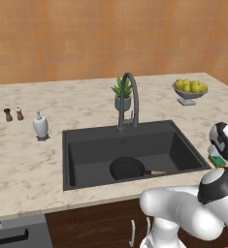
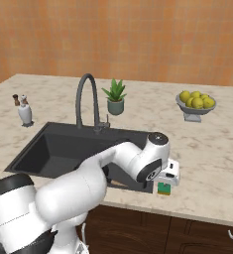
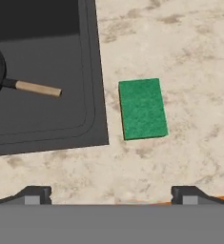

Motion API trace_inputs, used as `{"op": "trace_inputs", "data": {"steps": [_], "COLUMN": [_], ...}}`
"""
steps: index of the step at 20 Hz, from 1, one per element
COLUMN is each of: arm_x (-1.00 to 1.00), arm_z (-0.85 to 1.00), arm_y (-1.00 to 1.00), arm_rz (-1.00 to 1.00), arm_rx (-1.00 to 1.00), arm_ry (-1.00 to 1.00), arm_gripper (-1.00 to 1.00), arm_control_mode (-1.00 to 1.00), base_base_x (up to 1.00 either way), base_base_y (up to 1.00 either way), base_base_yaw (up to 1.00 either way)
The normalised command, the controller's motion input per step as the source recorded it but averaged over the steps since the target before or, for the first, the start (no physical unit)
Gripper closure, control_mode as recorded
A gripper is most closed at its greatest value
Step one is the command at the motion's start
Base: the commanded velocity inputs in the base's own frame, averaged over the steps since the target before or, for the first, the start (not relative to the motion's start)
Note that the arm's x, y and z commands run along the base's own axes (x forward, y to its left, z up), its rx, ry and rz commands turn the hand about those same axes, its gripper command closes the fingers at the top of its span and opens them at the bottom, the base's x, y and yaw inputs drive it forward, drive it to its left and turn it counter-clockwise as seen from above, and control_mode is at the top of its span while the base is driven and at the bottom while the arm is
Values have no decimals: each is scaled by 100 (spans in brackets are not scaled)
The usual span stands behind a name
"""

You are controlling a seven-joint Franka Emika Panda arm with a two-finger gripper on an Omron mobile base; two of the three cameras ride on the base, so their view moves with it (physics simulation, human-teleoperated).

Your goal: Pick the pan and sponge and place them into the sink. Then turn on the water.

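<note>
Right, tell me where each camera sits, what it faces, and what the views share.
Left base view: behind the arm's left, facing the sink with the pan inside; white arm at lower right.
Right base view: behind its right, same sink; arm from lower left, hand above the sponge.
Hand view: looks down at the sponge's green face; open end effector fingertips at bottom.
All share pan, sink and sponge.

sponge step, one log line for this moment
pan: in sink | sponge: on counter beside sink, green face up | hand: open above sponge

Green-topped sponge (image 3: 142, 109), black pan (image 1: 127, 168)
</note>
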Motion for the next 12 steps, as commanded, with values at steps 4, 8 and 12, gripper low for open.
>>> {"op": "trace_inputs", "data": {"steps": [4, 8, 12], "arm_x": [28, 37, 27], "arm_z": [-40, -28, -8], "arm_y": [-9, -8, -26], "arm_rz": [-2, 0, 0], "arm_rx": [0, -1, 0], "arm_ry": [2, 8, 8], "arm_gripper": [-100, -100, -100], "arm_control_mode": [-100, -100, -100], "base_base_x": [0, 0, 0], "base_base_y": [0, 0, 0], "base_base_yaw": [0, 0, 0]}}
